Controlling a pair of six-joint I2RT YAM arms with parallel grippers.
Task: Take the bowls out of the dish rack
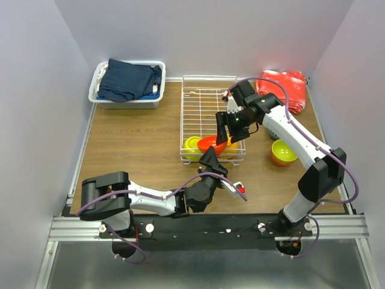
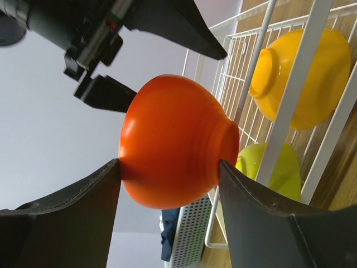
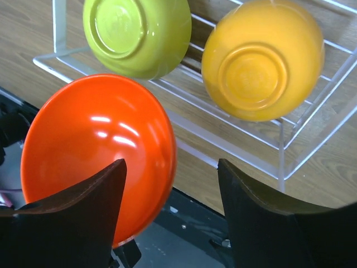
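Note:
My left gripper (image 1: 210, 160) is shut on a red-orange bowl (image 1: 212, 143), held tilted in the air at the near edge of the white wire dish rack (image 1: 207, 96). In the left wrist view both fingers press the bowl (image 2: 173, 139). My right gripper (image 1: 227, 136) is open above it. One finger (image 3: 83, 212) lies over the bowl's hollow (image 3: 95, 151); the other stands apart from its rim. A yellow-green bowl (image 3: 136, 33) and a yellow-orange bowl (image 3: 262, 61) lie in the rack's near end.
A yellow-green bowl nested in an orange one (image 1: 283, 152) stands on the table right of the rack. A white bin of dark-blue cloth (image 1: 127, 81) is at the back left and a red bag (image 1: 283, 84) at the back right.

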